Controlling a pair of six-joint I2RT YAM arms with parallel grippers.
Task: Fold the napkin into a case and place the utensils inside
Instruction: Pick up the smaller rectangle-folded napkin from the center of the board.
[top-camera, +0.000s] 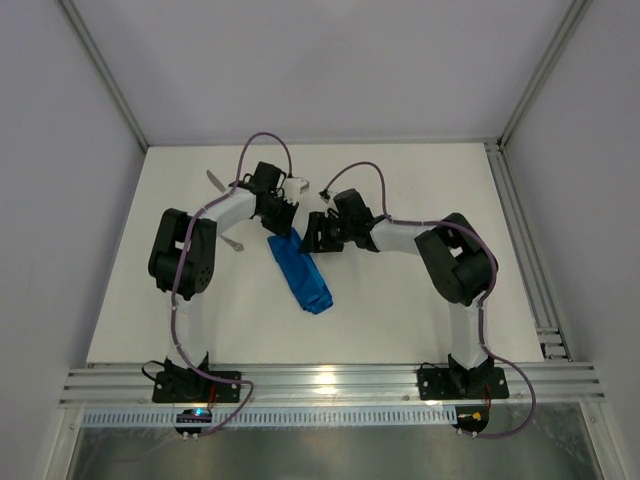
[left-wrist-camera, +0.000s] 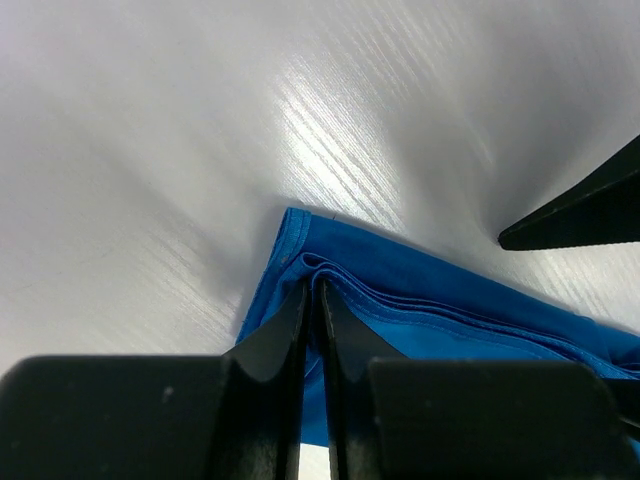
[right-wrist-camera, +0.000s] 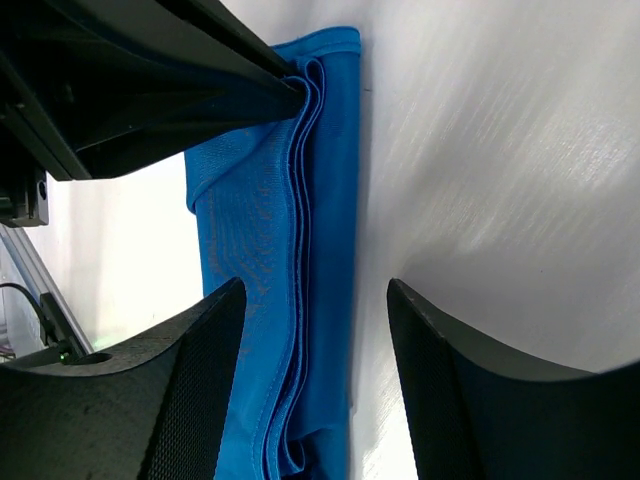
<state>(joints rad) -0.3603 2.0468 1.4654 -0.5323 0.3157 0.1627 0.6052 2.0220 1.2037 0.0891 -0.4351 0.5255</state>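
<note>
Left gripper (left-wrist-camera: 312, 290): jaws clamp the layered far end of the blue case (top-camera: 303, 275) (narrow, lying aslant). Right gripper (right-wrist-camera: 315, 300): jaws stand apart, close beside that end.

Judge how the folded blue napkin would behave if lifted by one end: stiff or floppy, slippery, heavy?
Probably floppy: the napkin lies in thin, soft layers with wavy edges, so whatever hangs beyond the left claw would likely droop. Possibly slippery: the cloth has a slight sheen, so layers might slide apart. Likely light, being thin cloth.
</note>
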